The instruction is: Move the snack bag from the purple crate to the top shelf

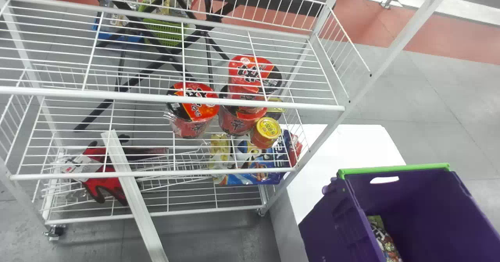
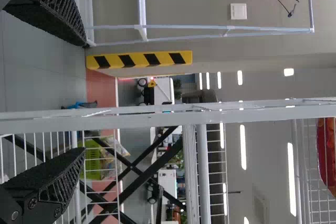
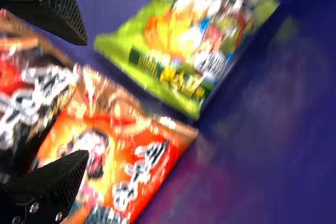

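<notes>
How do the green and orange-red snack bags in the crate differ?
The green bag has a green border, the orange-red bag a brownish one. One finger of the right gripper partly hides the orange-red bag; neither finger hides the green bag. Both have printed fronts.

Printed lettering on snack bags, red tubs, glove label

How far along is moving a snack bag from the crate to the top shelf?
Only the approach looks done: the right gripper is open above snack bags in the purple crate. Nothing is in hand; the left gripper is open too. Left to do: gripping a bag, lifting it out and shelving it.
</notes>
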You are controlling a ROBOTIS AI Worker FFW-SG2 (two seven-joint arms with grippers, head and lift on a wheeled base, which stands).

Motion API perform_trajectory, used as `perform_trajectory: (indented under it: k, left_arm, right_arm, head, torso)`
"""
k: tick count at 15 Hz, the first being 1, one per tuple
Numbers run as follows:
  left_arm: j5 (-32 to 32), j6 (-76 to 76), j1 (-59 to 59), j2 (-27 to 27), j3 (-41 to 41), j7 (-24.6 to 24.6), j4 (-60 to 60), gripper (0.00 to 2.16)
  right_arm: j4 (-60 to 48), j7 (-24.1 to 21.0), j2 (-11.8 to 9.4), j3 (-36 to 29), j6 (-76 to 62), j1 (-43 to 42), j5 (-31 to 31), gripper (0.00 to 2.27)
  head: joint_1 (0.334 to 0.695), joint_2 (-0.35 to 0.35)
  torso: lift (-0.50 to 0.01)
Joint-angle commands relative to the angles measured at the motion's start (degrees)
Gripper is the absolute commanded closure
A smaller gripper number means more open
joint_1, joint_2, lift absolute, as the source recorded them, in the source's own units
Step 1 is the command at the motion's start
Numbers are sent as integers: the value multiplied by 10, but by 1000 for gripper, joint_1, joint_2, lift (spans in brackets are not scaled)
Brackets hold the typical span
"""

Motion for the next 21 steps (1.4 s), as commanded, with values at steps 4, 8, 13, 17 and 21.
perform_trajectory:
  k: [4,8,13,17,21]
  left_arm:
    - [0,-5,-3,3,-4,-1,11,100]
    - [0,-12,-9,6,-7,-1,21,100]
    - [4,-31,-10,10,-7,-1,28,100]
    - [4,-33,-14,10,-7,-1,35,100]
    - [5,-49,-19,11,-7,-1,47,100]
  right_arm:
    - [101,-11,-34,39,-71,-15,26,60]
    - [163,-18,-57,69,-106,-34,47,56]
    - [181,-18,-33,109,-164,-37,79,43]
    - [195,-21,-25,133,-194,-34,113,29]
    - [223,-32,-31,143,-236,-30,144,29]
  head:
    - [695,-350]
    - [695,-350]
    - [695,-350]
    - [695,-350]
    - [695,-350]
  torso:
    - [-451]
    - [-451]
    - [-451]
    - [-451]
    - [-451]
